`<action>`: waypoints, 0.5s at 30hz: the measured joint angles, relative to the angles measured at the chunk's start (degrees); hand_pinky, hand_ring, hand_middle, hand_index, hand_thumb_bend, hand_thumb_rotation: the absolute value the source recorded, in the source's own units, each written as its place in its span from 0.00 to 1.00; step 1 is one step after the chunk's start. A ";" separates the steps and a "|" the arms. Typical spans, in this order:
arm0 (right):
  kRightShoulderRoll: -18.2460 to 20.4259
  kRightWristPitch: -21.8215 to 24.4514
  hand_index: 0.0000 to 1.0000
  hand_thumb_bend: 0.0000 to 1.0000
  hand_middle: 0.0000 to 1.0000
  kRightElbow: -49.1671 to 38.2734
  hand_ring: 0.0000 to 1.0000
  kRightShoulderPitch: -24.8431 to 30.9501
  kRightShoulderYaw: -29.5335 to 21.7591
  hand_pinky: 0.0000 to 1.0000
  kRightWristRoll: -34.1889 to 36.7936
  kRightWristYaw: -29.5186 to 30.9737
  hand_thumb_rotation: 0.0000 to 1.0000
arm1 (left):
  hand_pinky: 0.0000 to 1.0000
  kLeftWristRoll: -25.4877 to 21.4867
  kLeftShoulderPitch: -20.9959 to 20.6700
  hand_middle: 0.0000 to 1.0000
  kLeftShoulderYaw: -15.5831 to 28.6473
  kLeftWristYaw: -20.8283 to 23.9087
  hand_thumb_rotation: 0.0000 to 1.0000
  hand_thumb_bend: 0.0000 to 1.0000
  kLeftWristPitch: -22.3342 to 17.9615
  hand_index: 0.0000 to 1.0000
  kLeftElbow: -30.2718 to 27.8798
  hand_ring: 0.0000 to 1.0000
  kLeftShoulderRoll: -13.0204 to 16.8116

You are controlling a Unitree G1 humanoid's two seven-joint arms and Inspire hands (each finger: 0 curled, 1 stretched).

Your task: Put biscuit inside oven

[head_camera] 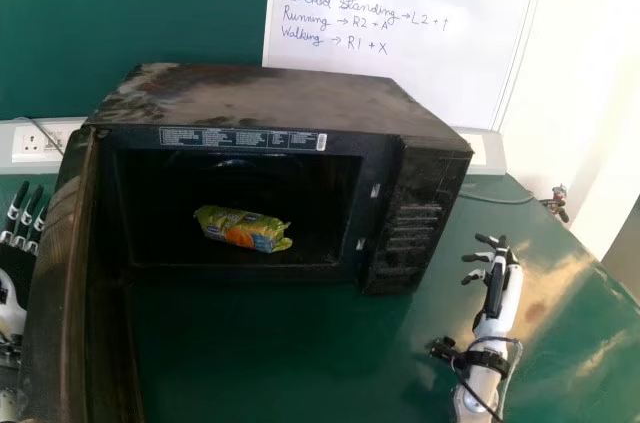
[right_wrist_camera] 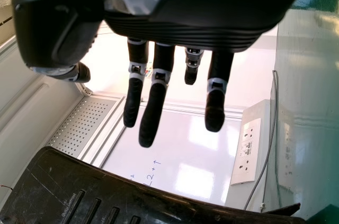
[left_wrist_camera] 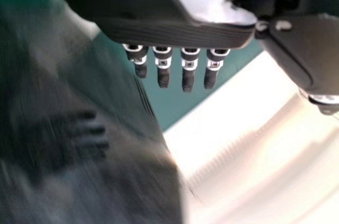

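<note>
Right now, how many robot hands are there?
2: the white-and-black left robot hand is left of the open dark oven door; the right robot hand is right of the black oven.

"What sort of place is this?"
"A lab, by the look of it: a whiteboard (head_camera: 450, 73) of handwritten command notes behind the oven (head_camera: 280, 98)."
"And around the oven?"
"Wall sockets (head_camera: 38, 143) behind its left, green tabletop (head_camera: 250, 343) beneath."

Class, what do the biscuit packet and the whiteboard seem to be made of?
The biscuit packet is probably thin, slightly shiny plastic film: its end looks crinkled. The whiteboard seems a smooth, glossy panel, perhaps coated metal or laminate: light patches reflect there.
</note>
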 measured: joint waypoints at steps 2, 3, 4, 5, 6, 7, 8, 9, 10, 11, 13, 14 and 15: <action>0.05 -0.05 0.56 0.55 0.34 -0.28 0.25 0.10 0.11 0.18 -0.60 -0.68 1.00 | 0.00 -2.37 -0.12 0.01 0.82 -3.74 0.49 0.00 2.82 0.84 -0.30 0.00 0.52; 0.06 -0.08 0.56 0.55 0.34 -0.37 0.25 0.13 0.19 0.18 -0.78 -0.86 1.00 | 0.00 -3.35 0.07 0.01 1.02 -4.43 0.49 0.00 4.30 0.78 -1.08 0.00 0.58; 0.07 -0.10 0.55 0.56 0.34 -0.40 0.25 0.17 0.25 0.18 -0.97 -0.98 1.00 | 0.00 -4.38 0.42 0.00 1.12 -4.86 0.50 0.00 5.70 0.72 -2.23 0.00 0.53; 0.08 -0.11 0.55 0.56 0.34 -0.39 0.25 0.20 0.32 0.18 -1.16 -1.01 1.00 | 0.00 -5.14 0.88 0.00 1.17 -5.40 0.51 0.00 7.21 0.65 -3.68 0.00 0.39; 0.07 -0.12 0.55 0.57 0.34 -0.38 0.25 0.21 0.35 0.18 -1.36 -1.00 1.00 | 0.00 -6.20 1.40 0.00 1.20 -5.99 0.53 0.00 8.80 0.56 -5.18 0.00 0.11; 0.08 -0.13 0.55 0.58 0.34 -0.37 0.25 0.22 0.38 0.18 -1.55 -0.97 1.00 | 0.00 -6.99 2.19 0.00 1.22 -6.18 0.53 0.00 10.10 0.49 -6.93 0.00 -0.39; 0.08 -0.13 0.55 0.59 0.34 -0.37 0.25 0.21 0.38 0.18 -1.66 -0.96 1.00 | 0.00 -7.61 3.07 0.00 1.22 -6.10 0.51 0.00 11.28 0.44 -8.68 0.00 -0.97; 0.08 -0.14 0.55 0.59 0.34 -0.36 0.25 0.21 0.38 0.18 -1.67 -0.96 1.00 | 0.00 -8.53 3.99 0.00 1.22 -6.11 0.49 0.00 12.60 0.36 -10.50 0.00 -1.61; 0.09 -0.14 0.55 0.59 0.34 -0.36 0.25 0.21 0.38 0.18 -1.71 -0.99 1.00 | 0.00 -9.29 4.80 0.00 1.24 -6.17 0.47 0.00 13.99 0.37 -12.00 0.00 -2.09; 0.08 -0.14 0.55 0.59 0.34 -0.36 0.24 0.21 0.39 0.17 -1.78 -1.05 1.00 | 0.00 -9.90 5.39 0.00 1.23 -6.24 0.45 0.00 15.05 0.44 -13.19 0.00 -2.53; 0.07 -0.15 0.55 0.60 0.34 -0.36 0.24 0.21 0.39 0.17 -1.81 -1.06 1.00 | 0.00 -10.59 6.14 0.00 1.23 -6.54 0.39 0.00 15.83 0.50 -15.08 0.00 -3.35; 0.07 -0.15 0.55 0.60 0.34 -0.37 0.24 0.21 0.38 0.17 -1.80 -1.02 1.00 | 0.00 -10.59 6.25 0.01 1.22 -6.95 0.38 0.00 15.77 0.52 -15.53 0.00 -3.62; 0.07 -0.15 0.55 0.60 0.34 -0.37 0.25 0.21 0.38 0.18 -1.81 -0.98 1.00 | 0.00 -10.59 6.28 0.03 1.20 -7.57 0.37 0.00 15.75 0.49 -15.90 0.00 -3.85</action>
